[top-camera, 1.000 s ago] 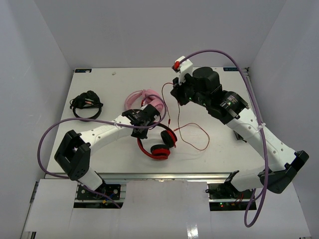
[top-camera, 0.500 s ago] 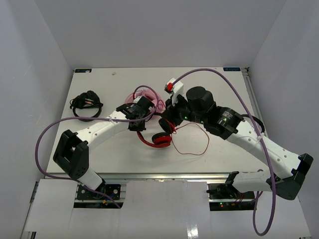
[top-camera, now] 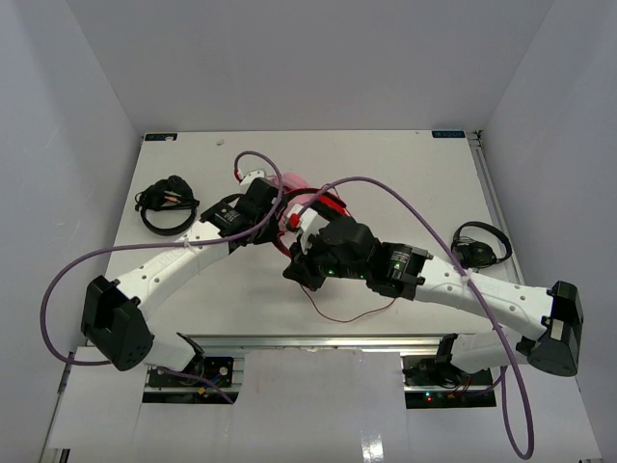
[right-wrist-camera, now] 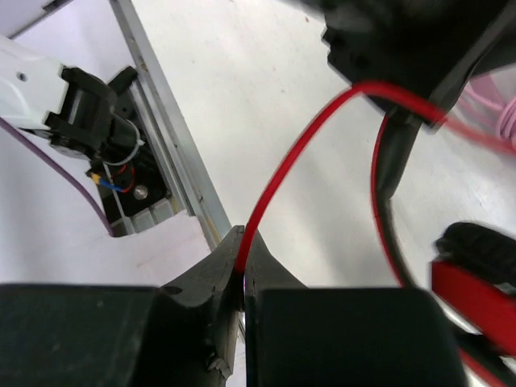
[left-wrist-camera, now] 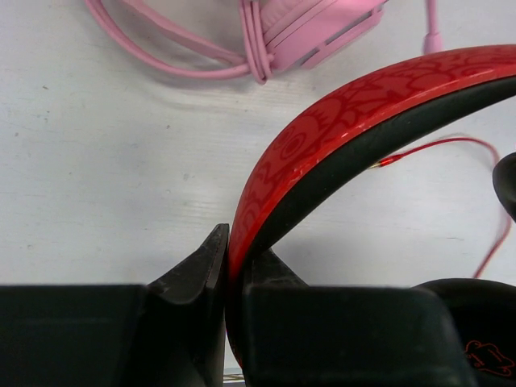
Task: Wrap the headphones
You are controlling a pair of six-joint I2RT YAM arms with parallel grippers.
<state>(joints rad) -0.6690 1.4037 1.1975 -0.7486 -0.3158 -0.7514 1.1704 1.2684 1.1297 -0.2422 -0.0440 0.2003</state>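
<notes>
The red headphones [top-camera: 328, 204] hang between the two arms at the middle of the table, mostly hidden by them in the top view. My left gripper [left-wrist-camera: 234, 251] [top-camera: 278, 228] is shut on their red and black headband [left-wrist-camera: 339, 121]. One black ear pad [left-wrist-camera: 476, 314] shows at the lower right of the left wrist view. My right gripper [right-wrist-camera: 243, 242] [top-camera: 292, 274] is shut on the thin red cable [right-wrist-camera: 298, 145], just in front of the headphones. From the right gripper the cable arcs up toward the headphones, and a slack loop [top-camera: 352, 314] lies on the table toward the front edge.
Pink headphones [left-wrist-camera: 306, 28] [top-camera: 287, 181] lie just behind the red ones. A small black pair [top-camera: 166, 204] sits at the left and another black pair [top-camera: 479, 243] at the right. The table's front rail [right-wrist-camera: 169, 145] and the left arm's base [right-wrist-camera: 89, 113] are well away from my right gripper.
The left gripper has carried the headphones toward the back. The right gripper has swung from the back of the table round to their front left with the cable.
</notes>
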